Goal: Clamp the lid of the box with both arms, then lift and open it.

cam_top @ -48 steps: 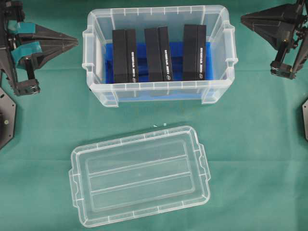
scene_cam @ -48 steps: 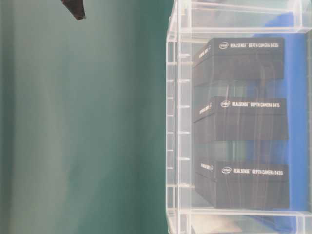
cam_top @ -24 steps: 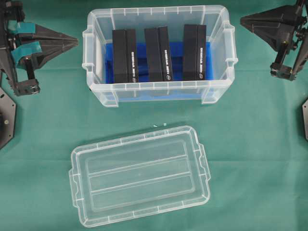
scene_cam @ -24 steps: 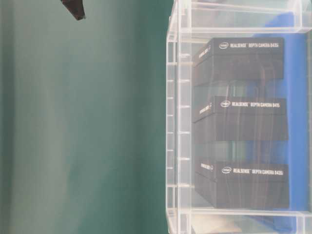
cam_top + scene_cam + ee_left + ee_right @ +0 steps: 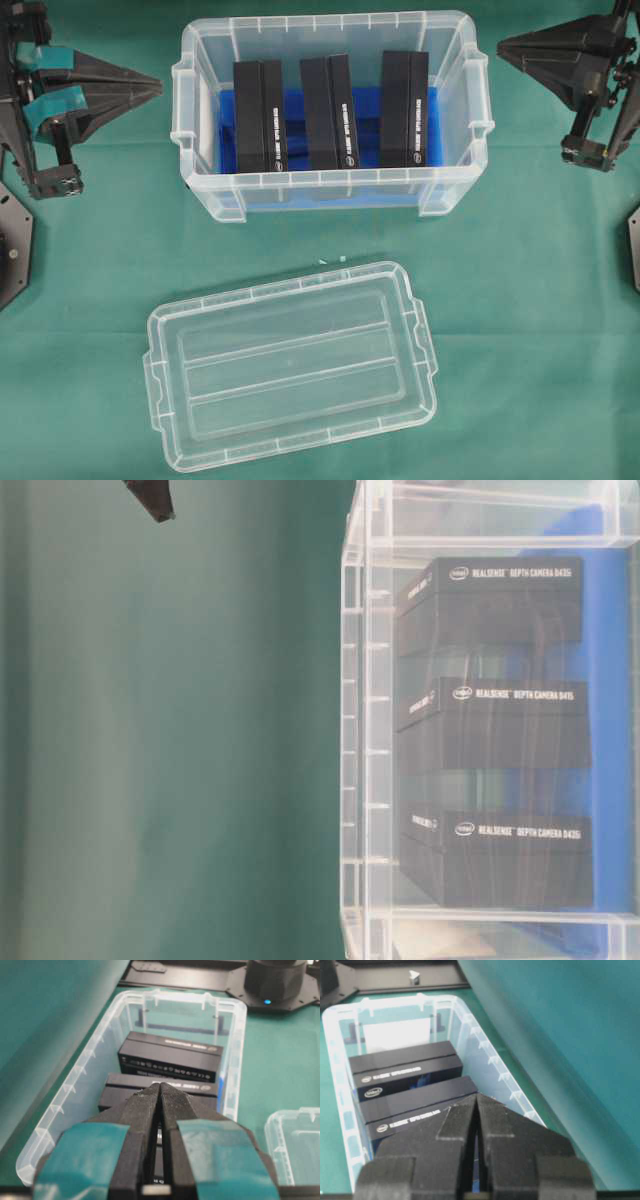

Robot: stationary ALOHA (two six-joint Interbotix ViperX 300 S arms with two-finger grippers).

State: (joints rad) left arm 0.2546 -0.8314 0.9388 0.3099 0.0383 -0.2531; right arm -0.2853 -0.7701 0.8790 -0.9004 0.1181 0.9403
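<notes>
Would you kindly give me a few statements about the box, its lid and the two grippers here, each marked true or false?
1. The lid sits closed on the box. False: it lies flat on the green cloth, in front of the box and apart from it.
2. Three black cartons stand upright inside the box. True.
3. The left gripper is clamped on the lid. False: it is shut on nothing, beside the box's left end.
4. The right gripper is shut and holds nothing. True.
5. The box floor is red. False: it is blue.
</notes>
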